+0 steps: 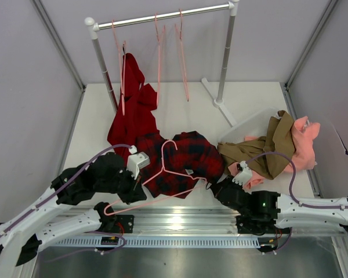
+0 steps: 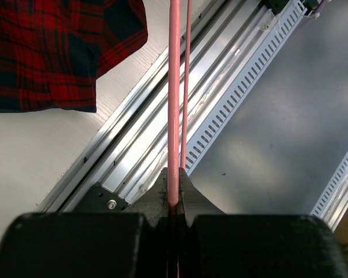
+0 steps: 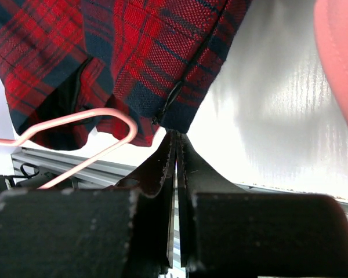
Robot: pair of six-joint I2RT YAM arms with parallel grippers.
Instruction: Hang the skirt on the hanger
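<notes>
Robot arms, a plaid skirt (image 1: 182, 156) and a pink hanger (image 2: 174, 116).
The hanger is held above the skirt, hook over the cloth, one corner past its near edge. The left claw (image 2: 174, 198) is clamped on the hanger's wire beside the skirt. The right claw (image 3: 175, 138) is closed, tips touching the skirt's near hem.

Left hand (image 2: 174, 200) and right hand (image 3: 176, 139) are both pinched shut, facing inward, only the right one low.
</notes>
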